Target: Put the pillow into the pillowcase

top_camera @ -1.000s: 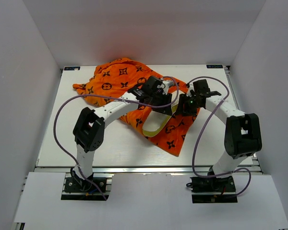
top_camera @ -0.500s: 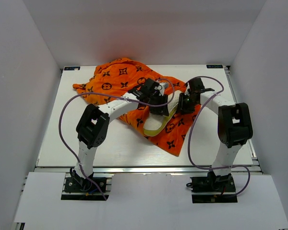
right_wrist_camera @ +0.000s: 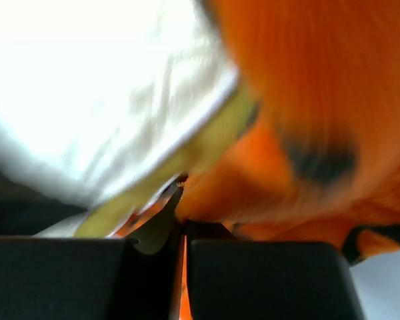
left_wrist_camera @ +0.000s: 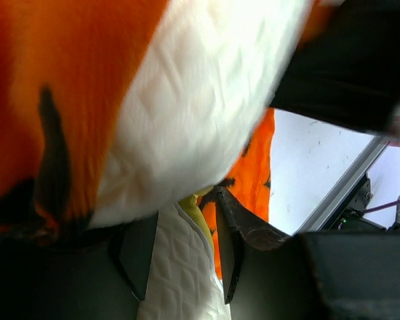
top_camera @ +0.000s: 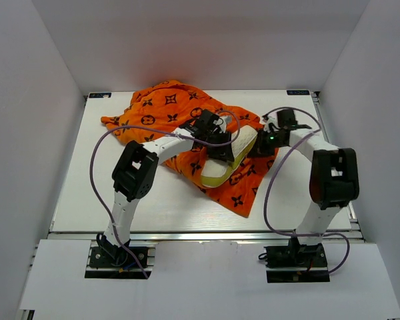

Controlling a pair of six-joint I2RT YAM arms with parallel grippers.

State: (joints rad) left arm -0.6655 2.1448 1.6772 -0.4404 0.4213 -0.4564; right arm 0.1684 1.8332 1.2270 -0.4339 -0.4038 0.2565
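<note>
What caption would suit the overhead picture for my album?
Two robot arms lean over an orange patterned pillowcase, a white, yellow-edged pillow lying between them.

Blurred across nearly all of the right wrist view: pillow as white glare, pillowcase as an orange smear with dark blots for print. Out of focus in the left wrist view too, and cut off there by the top and left edges. Seen from above, hidden under the left gripper and its arm: the pillow's middle. Cannot make out the pillowcase mouth — covered by both wrists. Too small and dark from above to read: the right gripper fingertips.
</note>
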